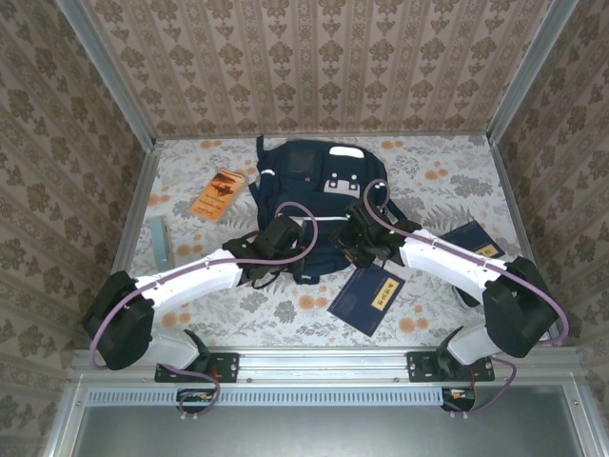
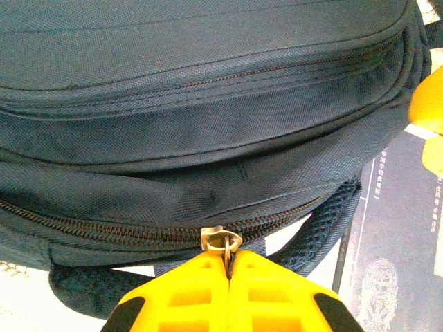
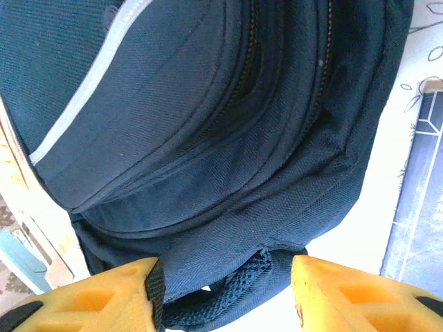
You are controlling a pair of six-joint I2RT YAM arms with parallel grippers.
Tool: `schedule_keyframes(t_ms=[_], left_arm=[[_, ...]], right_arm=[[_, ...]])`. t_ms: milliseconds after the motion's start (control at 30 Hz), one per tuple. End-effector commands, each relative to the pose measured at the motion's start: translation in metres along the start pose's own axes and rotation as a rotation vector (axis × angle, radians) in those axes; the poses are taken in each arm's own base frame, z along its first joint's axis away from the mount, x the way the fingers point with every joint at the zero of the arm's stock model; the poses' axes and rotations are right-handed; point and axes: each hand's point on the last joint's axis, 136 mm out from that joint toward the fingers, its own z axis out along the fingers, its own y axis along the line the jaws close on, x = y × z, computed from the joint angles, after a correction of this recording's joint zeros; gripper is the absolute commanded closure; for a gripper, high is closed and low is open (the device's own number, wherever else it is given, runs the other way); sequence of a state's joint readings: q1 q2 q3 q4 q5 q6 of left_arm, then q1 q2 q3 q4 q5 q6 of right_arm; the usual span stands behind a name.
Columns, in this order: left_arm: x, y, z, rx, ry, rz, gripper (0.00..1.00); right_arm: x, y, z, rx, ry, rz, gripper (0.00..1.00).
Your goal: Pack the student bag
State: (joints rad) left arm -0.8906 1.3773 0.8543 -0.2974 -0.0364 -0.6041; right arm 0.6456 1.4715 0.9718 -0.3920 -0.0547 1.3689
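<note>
The student bag (image 1: 309, 190), a big navy backpack with white stripes, lies in the middle of the table with its zippers shut. My left gripper (image 1: 288, 249) is at the bag's near left edge, shut on the metal zipper pull (image 2: 223, 241) of the long zipper. In the left wrist view the yellow fingers (image 2: 201, 283) pinch the pull tab between them. My right gripper (image 1: 354, 246) stands open at the bag's near right edge. In the right wrist view its fingers (image 3: 121, 290) straddle the bag's lower corner (image 3: 235, 228) and a mesh strap (image 3: 235, 294), without touching them.
A navy book with gold lettering (image 1: 367, 297) lies near the front, right of centre. Another navy book (image 1: 473, 240) lies under the right arm. An orange booklet (image 1: 218, 193) is left of the bag and a pale teal bar (image 1: 160, 242) lies further left.
</note>
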Motion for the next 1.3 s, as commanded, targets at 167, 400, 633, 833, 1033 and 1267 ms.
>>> schedule_keyframes(t_ms=[167, 400, 633, 833, 1033, 1267], left_arm=[[-0.023, -0.02, -0.012, 0.058, -0.069, 0.035, 1.0], [-0.02, -0.009, -0.016, 0.008, -0.066, 0.043, 1.0], [-0.018, 0.026, -0.027, -0.097, -0.045, 0.033, 1.0], [-0.02, 0.057, -0.03, -0.09, -0.032, -0.005, 1.0], [-0.036, 0.077, -0.023, -0.081, -0.06, -0.037, 1.0], [-0.052, 0.079, -0.012, -0.082, -0.069, -0.016, 1.0]], right_arm=[[-0.008, -0.001, 0.017, 0.074, -0.034, 0.017, 0.62], [-0.026, -0.002, 0.01, 0.102, -0.126, -0.038, 0.94], [-0.048, -0.001, -0.01, 0.075, -0.21, -0.143, 1.0], [-0.065, 0.002, -0.022, 0.021, -0.236, -0.251, 1.0], [-0.089, -0.009, -0.029, 0.031, -0.262, -0.242, 1.0], [-0.1, -0.002, -0.045, -0.01, -0.295, -0.284, 1.0]])
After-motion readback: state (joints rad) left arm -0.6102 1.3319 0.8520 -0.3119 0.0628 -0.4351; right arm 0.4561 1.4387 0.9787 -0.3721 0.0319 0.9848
